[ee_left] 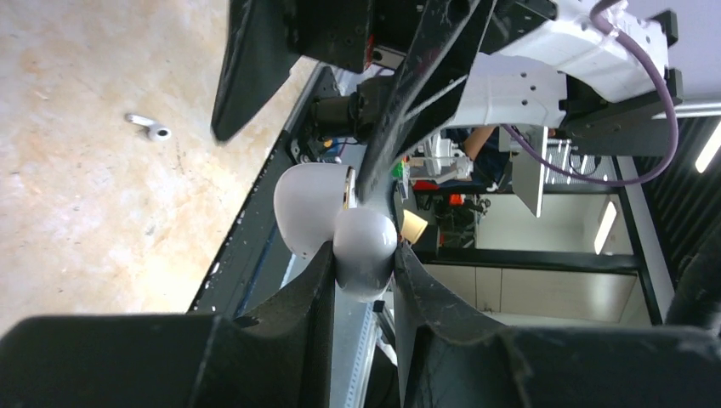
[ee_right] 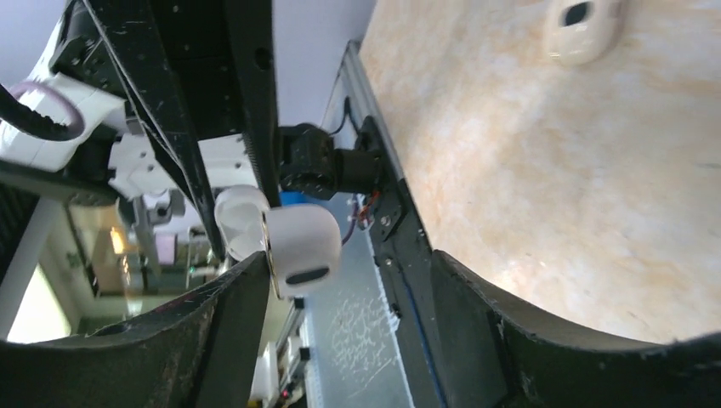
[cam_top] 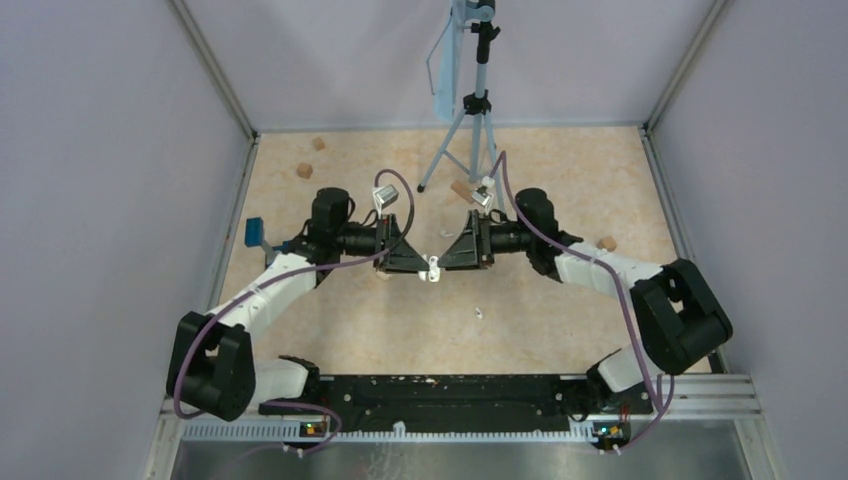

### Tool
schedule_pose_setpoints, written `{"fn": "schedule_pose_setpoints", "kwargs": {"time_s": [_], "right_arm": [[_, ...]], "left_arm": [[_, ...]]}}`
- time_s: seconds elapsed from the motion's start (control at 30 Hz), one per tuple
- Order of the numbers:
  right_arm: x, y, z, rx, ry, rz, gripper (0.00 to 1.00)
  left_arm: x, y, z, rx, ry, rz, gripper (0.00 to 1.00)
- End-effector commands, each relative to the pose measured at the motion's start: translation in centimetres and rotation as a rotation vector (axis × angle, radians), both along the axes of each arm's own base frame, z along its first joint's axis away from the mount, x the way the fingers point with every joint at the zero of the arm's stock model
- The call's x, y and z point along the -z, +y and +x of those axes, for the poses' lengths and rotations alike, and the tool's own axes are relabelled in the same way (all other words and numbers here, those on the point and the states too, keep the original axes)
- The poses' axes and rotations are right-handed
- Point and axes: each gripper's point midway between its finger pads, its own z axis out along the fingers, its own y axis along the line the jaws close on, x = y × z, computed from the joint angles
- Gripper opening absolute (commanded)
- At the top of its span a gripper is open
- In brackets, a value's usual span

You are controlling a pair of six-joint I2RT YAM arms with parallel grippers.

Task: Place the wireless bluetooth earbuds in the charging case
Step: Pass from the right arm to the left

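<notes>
The main hazard is the hold on the charging case [ee_right: 302,242]. The left gripper [ee_left: 364,257] pinches its smooth, rounded shell between the fingertips, up off the table [cam_top: 560,330]; a shell like that can probably twist or squirt out if anything pushes on it. The right gripper [ee_right: 349,257] stands spread wide at the case, with one finger right against it and the other well apart, so it grips nothing. A sideways nudge from that arm could lever the case loose, or knock the lid [ee_left: 310,208], which appears hinged open, shut; a shut lid would block any insertion.

A second hazard lies with the loose earbud [cam_top: 479,313]; it is a tiny curved sliver lying flat on the table, so a claw coming down off-centre would likely flick it away rather than catch it.

That earbud lies lower than the case, on the tabletop, to the right of it and nearer the arm bases; it is well apart from both claws, and neither gripper holds an earbud. Whether the case already contains one cannot be told; its sockets show only as tiny dark spots in the top view.
</notes>
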Motion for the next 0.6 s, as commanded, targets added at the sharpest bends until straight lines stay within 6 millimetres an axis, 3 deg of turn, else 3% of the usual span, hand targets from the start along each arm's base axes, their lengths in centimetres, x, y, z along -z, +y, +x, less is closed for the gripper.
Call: {"fn": "schedule_pose_setpoints", "kwargs": {"time_s": [0.0, 0.13, 0.27, 0.4, 0.57], "right_arm": [[0.4, -3.1, 3.0, 0.173, -0.091, -0.149, 0.68], [4.9, -8.1, 4.6, 0.375, -0.145, -0.549, 0.65], [8.3, -11.6, 3.6, 0.461, -0.155, -0.742, 0.57], [9.3, -11.2, 2.8, 0.451, -0.221, -0.826, 0.44], [9.4, -8.6, 4.1, 0.402, -0.321, -0.866, 0.41]], "left_arm": [[0.5, 1.5, 1.3, -0.031, -0.005, 0.035, 0.00], [1.2, 3.4, 2.1, -0.091, 0.006, 0.050, 0.00], [1.8, 4.8, 3.1, -0.141, 0.014, 0.054, 0.00], [3.5, 6.8, 4.5, -0.244, 0.045, 0.115, 0.00], [5.7, 9.1, 4.6, -0.345, 0.104, 0.102, 0.00]]}}
